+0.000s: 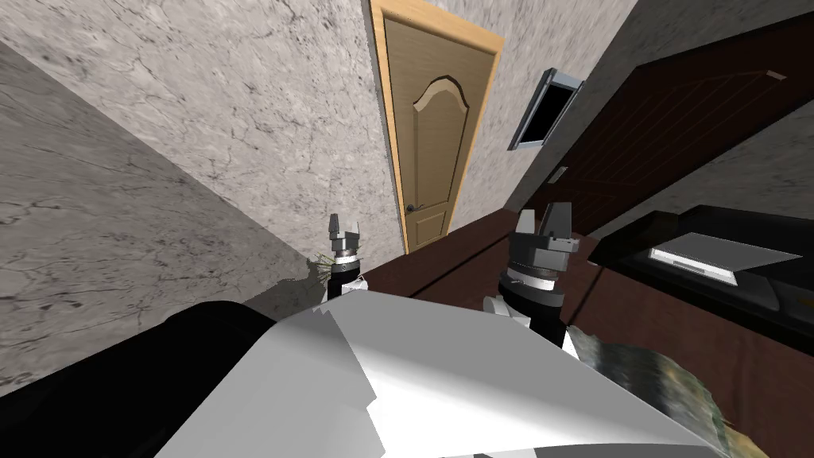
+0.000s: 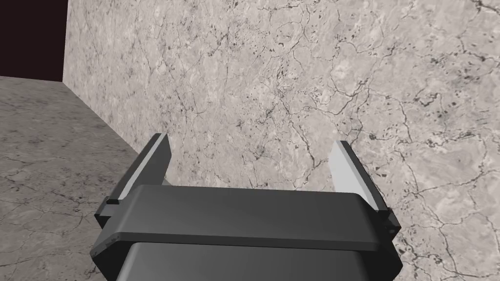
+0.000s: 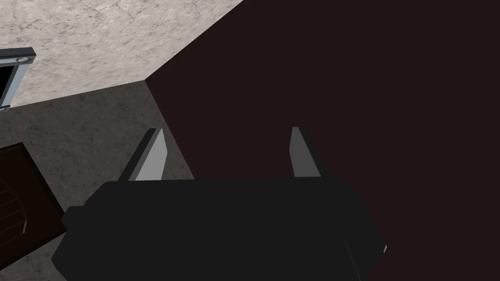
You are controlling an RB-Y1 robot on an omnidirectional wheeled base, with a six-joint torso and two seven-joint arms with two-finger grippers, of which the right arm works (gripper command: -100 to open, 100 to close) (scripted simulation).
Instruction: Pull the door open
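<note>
Light wooden door [image 1: 436, 135]: arched upper panel, tan frame, dark handle [image 1: 411, 208]. It sits shut in the marbled grey wall [image 1: 262, 103] ahead, well apart from both arms.

To its right, a grey-framed black panel [image 1: 548, 107] hangs on the wall, followed by a dark brown door [image 1: 676, 119]. A black unit [image 1: 763, 296] topped by a grey sheet [image 1: 715, 250] stands at the right on the dark brown floor [image 1: 445, 256].

Left gripper [image 1: 345, 227] [image 2: 251, 141]: jaws fully apart, holding nothing, facing the marbled wall.

Right gripper [image 1: 544, 216] [image 3: 225, 130]: jaws equally wide, empty, facing a flat dark brown surface.
</note>
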